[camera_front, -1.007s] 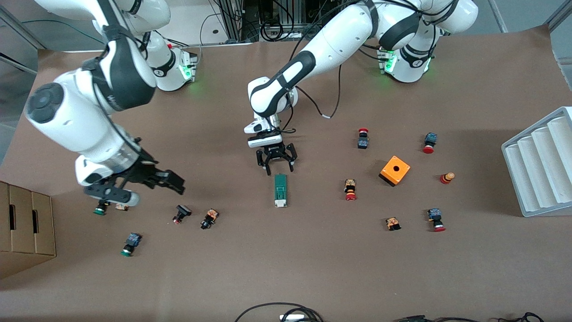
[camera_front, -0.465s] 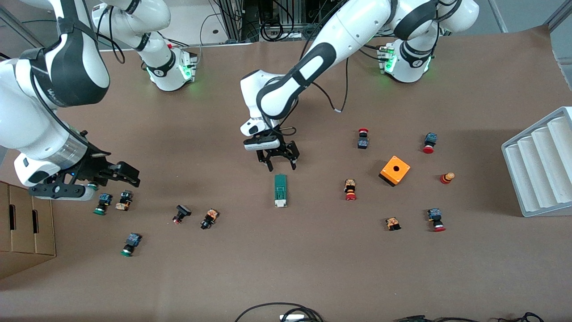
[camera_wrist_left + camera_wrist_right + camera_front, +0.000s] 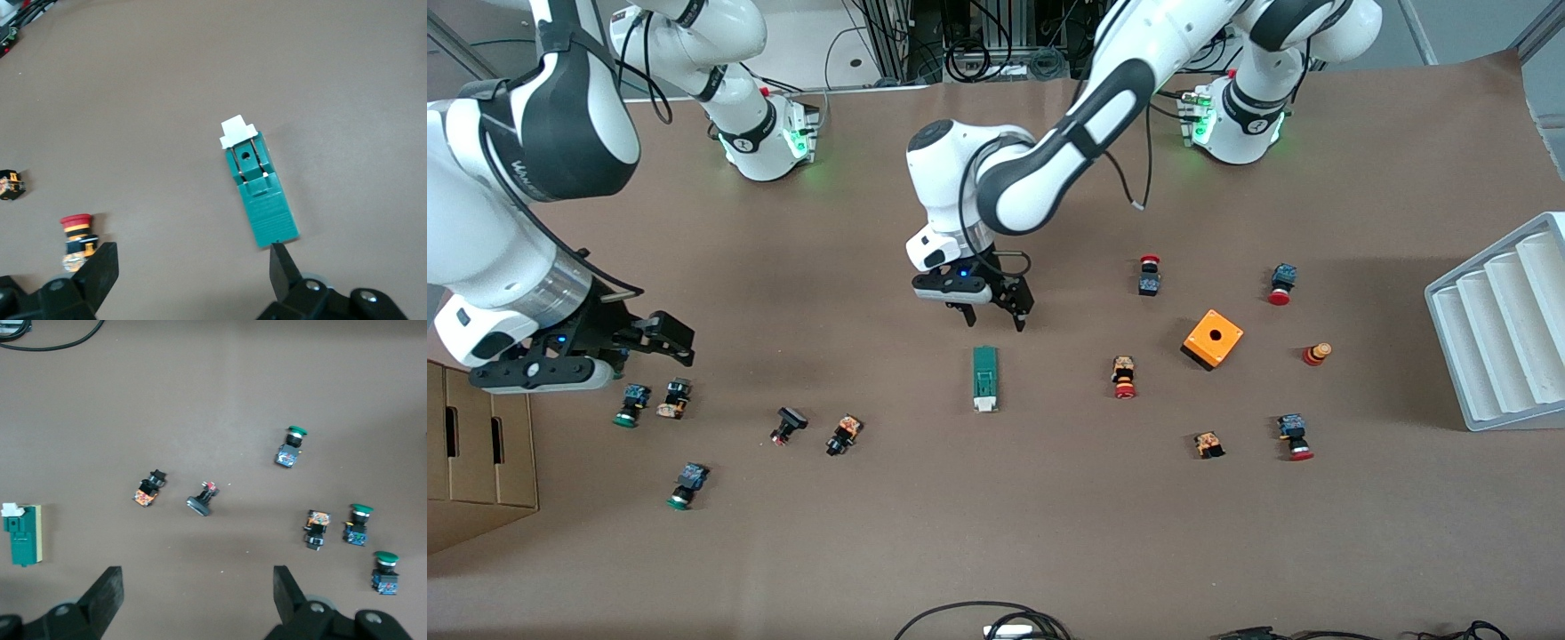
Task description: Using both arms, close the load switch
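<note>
The load switch (image 3: 984,378) lies flat in the middle of the brown table, its white tab at the end nearer the front camera. It shows in the left wrist view (image 3: 261,197) and at the edge of the right wrist view (image 3: 21,535). My left gripper (image 3: 996,318) is open and empty over the table just off the switch's green end; in its wrist view (image 3: 190,267) one fingertip (image 3: 281,259) sits by that end's corner. My right gripper (image 3: 665,342) is open and empty (image 3: 197,587) over the right arm's end of the table, well apart from the switch.
Several small push buttons lie scattered: a green-capped one (image 3: 630,405) under the right gripper, a red-capped one (image 3: 1123,377) beside the switch. An orange box (image 3: 1213,338) stands among them; a white ribbed rack (image 3: 1498,329) and a cardboard box (image 3: 471,444) stand at the table's ends.
My right gripper has swung away from the switch toward the right arm's end of the table. My left gripper has turned about its wrist over the switch's green end.
</note>
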Robot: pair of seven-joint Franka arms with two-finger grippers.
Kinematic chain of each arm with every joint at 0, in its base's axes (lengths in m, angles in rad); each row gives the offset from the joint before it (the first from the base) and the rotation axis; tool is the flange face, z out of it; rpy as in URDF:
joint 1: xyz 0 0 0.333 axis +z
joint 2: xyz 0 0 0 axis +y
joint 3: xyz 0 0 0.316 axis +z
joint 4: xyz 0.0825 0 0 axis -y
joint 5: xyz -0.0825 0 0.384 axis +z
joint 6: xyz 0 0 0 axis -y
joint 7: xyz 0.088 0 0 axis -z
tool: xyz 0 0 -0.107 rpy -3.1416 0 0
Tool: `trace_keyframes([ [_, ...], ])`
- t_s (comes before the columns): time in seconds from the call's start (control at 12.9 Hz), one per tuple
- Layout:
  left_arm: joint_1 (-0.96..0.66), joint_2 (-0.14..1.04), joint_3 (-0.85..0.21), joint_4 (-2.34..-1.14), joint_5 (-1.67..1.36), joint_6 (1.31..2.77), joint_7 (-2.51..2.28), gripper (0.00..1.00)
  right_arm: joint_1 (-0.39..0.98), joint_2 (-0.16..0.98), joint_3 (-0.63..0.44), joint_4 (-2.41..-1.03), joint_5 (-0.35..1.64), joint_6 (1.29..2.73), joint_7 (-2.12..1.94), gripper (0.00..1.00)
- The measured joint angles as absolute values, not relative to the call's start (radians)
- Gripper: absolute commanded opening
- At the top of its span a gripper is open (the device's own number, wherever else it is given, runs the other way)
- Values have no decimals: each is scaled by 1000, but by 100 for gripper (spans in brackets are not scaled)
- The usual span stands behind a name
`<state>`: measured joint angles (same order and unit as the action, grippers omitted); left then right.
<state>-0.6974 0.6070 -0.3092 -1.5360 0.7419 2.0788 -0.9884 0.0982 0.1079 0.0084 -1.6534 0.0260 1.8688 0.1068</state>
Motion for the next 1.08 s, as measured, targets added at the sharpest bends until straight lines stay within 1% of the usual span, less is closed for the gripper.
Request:
trace_keyframes([
  [0.31, -587, 520, -308, -1535, 559, 2080, -723, 100, 17, 106, 7, -1645, 26, 1865, 67, 100],
  [0.62, -458, 427, -307, -1535, 337, 2068, -488, 100, 5, 95, 7, -1611, 26, 1786, 56, 100],
  [0.77, -381, 375, -306, -1532, 217, 2009, -354, 100, 5, 86, 6, -1598, 26, 1771, 42, 100],
  [0.93, -315, 331, -305, -1507, 147, 1886, -265, 100, 2, 70, 6, -1594, 26, 1743, 36, 100],
  [1.08, -279, 316, -305, -1449, 131, 1754, -200, 100, 2, 63, 7, -1593, 26, 1720, 36, 100],
])
